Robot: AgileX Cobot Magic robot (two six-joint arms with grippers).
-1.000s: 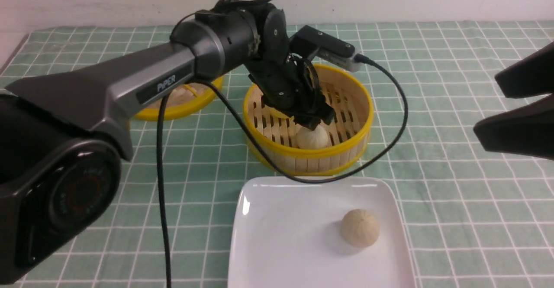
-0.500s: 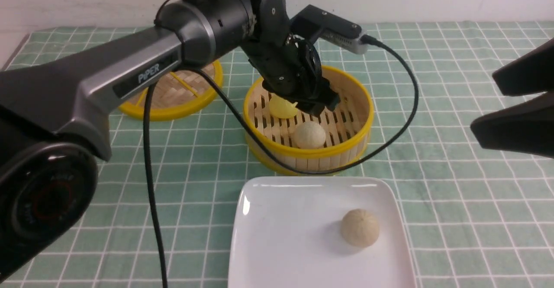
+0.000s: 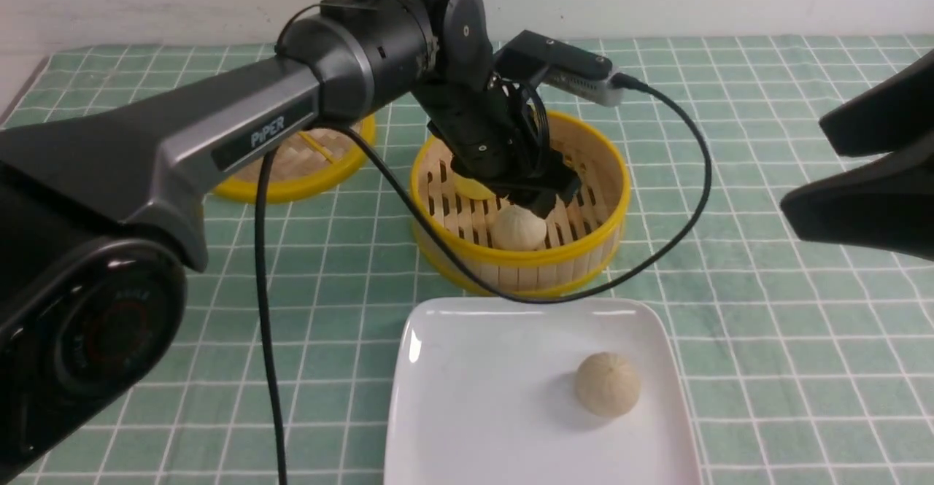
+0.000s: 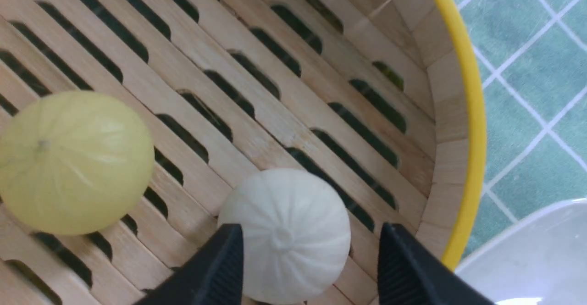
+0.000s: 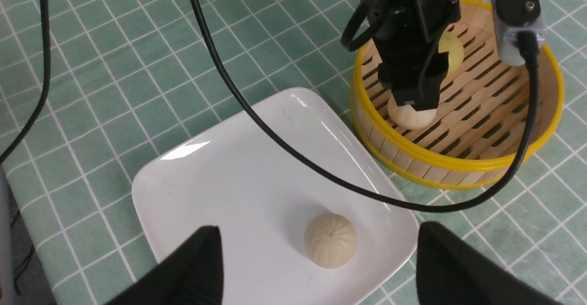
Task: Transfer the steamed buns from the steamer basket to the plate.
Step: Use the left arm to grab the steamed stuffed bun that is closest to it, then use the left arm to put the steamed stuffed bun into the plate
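Dropping back down, the left pincer (image 4: 311, 238) straddles the beige-white textured bun (image 3: 518, 227) in the round bamboo steamer basket (image 3: 584, 255), jaws wide, nothing held yet. The glossy white square plate (image 3: 474, 383) at the near edge of the tabletop (image 3: 766, 339) awaits it. Right pincer (image 5: 318, 231) hangs wide open.

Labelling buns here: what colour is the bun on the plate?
The bun is beige-white; right wrist view shows it best.

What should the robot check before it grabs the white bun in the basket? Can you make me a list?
1. Left pincer open: ok.
2. White bun between its jaws: ok.
3. Yellow bun apart from that pincer: ok.
4. Plate has bare room beside the beige bun: ok.
5. Right pincer open and off to the side: ok.
6. Left pincer low enough to grip: cannot tell.
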